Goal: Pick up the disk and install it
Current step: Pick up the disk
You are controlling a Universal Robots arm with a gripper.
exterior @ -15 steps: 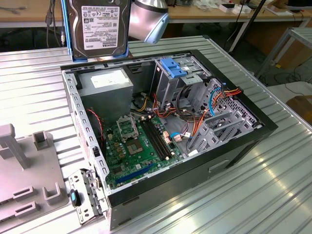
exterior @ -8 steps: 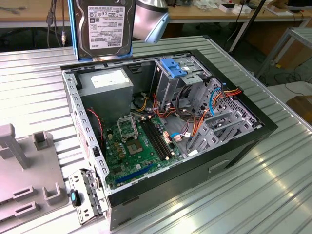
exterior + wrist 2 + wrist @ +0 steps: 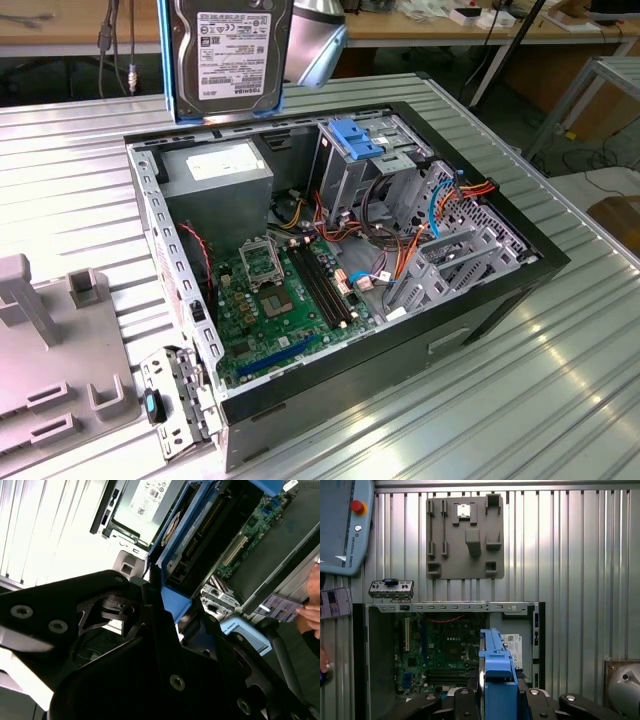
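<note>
Exterior view: flat, blue-framed metal disk [image 3: 233,55]

The disk [image 3: 232,55] is grey metal with a white label in black print; its rail bracket [image 3: 497,677] is light blue. The computer case [image 3: 380,370] is black outside and bare grey metal within. The motherboard [image 3: 265,300] is green, with black slots and one blue. The wires [image 3: 400,250] are orange, red, black and blue. The latch [image 3: 355,138] is blue; the power-supply box [image 3: 215,175] is grey, white-labelled. The worktop [image 3: 500,400] is silver, ribbed in parallel lines. The parts tray [image 3: 465,537] is matte grey. The pendant [image 3: 342,530] is pale blue-grey, its button [image 3: 356,506] red.
</note>
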